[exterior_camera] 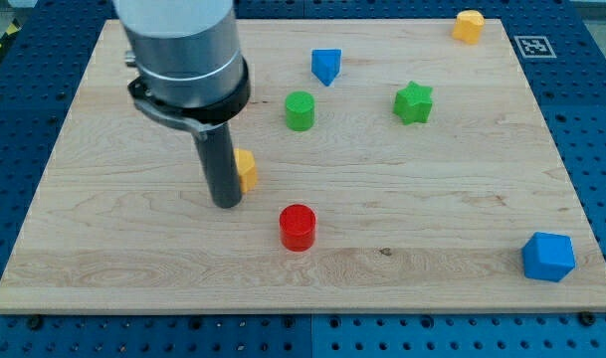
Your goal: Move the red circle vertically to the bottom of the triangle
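The red circle (297, 227) stands on the wooden board (432, 189), below the middle. The blue triangle (325, 67) lies near the view's top, a little right of the red circle's column. My tip (227, 202) rests on the board to the left of and slightly above the red circle, apart from it. The rod partly hides a yellow block (247, 170) right behind it.
A green cylinder (300, 110) sits between the triangle and the red circle. A green star (413, 102) is to its right. A yellow block (468, 26) is at the top right corner. A blue block (548, 257) is at the bottom right.
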Controlling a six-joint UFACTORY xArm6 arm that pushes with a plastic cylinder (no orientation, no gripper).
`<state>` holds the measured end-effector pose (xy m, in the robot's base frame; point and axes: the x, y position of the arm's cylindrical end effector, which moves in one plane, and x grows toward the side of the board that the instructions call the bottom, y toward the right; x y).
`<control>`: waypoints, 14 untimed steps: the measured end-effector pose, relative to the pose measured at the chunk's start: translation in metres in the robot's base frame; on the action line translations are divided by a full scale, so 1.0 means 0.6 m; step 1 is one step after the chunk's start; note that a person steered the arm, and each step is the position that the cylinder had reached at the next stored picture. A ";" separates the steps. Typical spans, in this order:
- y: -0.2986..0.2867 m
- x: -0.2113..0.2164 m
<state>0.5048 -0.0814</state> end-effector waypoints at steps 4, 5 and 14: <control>-0.016 0.062; 0.007 0.098; 0.172 0.107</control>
<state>0.5688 0.0219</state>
